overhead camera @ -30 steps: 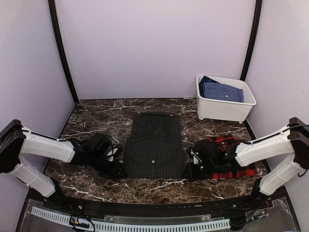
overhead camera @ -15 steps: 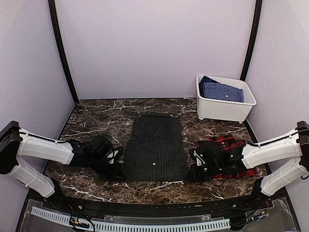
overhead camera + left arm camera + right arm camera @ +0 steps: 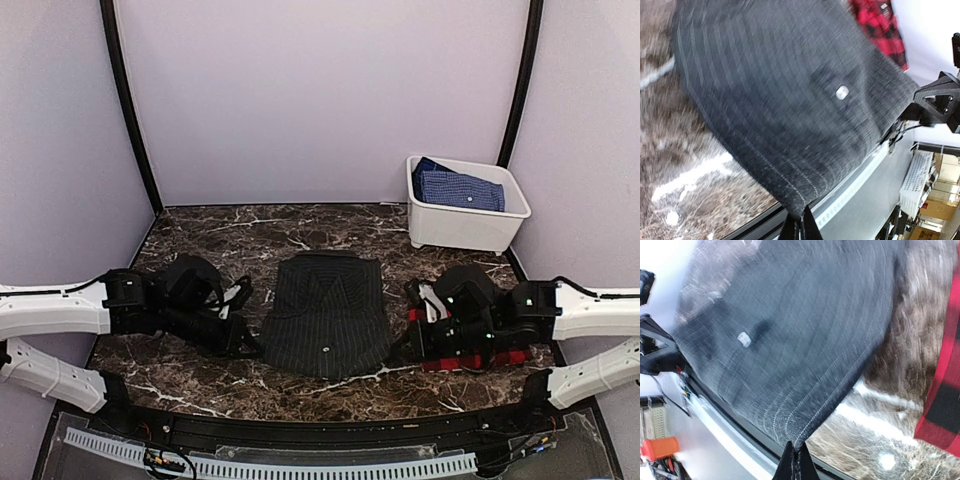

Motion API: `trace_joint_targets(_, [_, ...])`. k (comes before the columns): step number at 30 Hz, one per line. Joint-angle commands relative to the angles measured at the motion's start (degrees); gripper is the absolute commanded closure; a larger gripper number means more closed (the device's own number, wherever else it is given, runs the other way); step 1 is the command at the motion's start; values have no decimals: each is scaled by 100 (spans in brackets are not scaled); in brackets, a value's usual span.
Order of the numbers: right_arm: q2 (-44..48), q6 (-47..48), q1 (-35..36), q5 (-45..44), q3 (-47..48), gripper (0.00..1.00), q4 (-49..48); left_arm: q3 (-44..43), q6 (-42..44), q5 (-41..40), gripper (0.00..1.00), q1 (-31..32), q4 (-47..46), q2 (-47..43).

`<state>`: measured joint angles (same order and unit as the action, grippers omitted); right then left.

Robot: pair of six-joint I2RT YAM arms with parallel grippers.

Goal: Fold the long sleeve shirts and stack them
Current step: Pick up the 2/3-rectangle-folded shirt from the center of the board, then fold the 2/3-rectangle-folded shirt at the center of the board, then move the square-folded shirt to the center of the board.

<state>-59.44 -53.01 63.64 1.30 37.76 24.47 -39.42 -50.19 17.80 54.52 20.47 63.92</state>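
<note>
Pinstripe shirt (image 3: pixel 325 310) lies mid-way across the surface (image 3: pixel 200 240), left of the plaid shirt (image 3: pixel 945 390), its near hem corners pinched by left end effector (image 3: pixel 799 225) and right end effector (image 3: pixel 795 456); cloth judged light, limp, sag-prone, best held at corners.

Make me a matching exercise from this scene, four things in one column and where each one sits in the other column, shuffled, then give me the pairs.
Things:
1. pinstriped shirt
2. plaid shirt
3. blue shirt
4. white bin

Places:
A. inside the bin
B. far right corner of the table
C. middle of the table
D. near right part of the table

Pairs: 1-C, 2-D, 3-A, 4-B.
</note>
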Motion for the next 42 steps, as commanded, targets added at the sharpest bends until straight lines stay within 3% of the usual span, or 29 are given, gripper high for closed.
trace_joint_targets(1, [-321, 755, -774, 1, 1008, 100, 90, -922, 327, 10, 100, -463, 262, 325])
trace_joint_targets(5, [-1581, 1776, -1935, 193, 2158, 100, -328, -1709, 1030, 655, 100, -1475, -203, 1393])
trace_joint_targets(10, [-3636, 2252, -3258, 781, 3136, 100, -1429, -2835, 1331, 1433, 100, -2596, -1211, 3725])
trace_joint_targets(15, [-5683, 2347, -3640, 968, 4478, 100, -1622, -4146, 1107, 1829, 100, -3004, -1911, 5793])
trace_joint_targets(19, [-6561, 2287, -3644, 1141, 4788, 100, -1654, -4558, 950, 1887, 100, -3026, -2014, 6365])
trace_joint_targets(25, [-5840, 1989, -3151, 1078, 3137, 100, -2272, -3137, 612, 1915, 100, -2957, -2716, 5609])
trace_joint_targets(31, [-4268, 1285, -2250, 860, 1220, 100, -2849, -884, 310, 1590, 100, -2586, -3048, 3703])
trace_joint_targets(35, [-3298, 1047, -1789, 484, 656, 100, -2685, 283, 13, 1097, 100, -2154, -2890, 2359])
trace_joint_targets(42, [-2264, 1233, -1697, 75, 351, 100, -2566, 779, -107, 427, 100, -1925, -2658, 972])
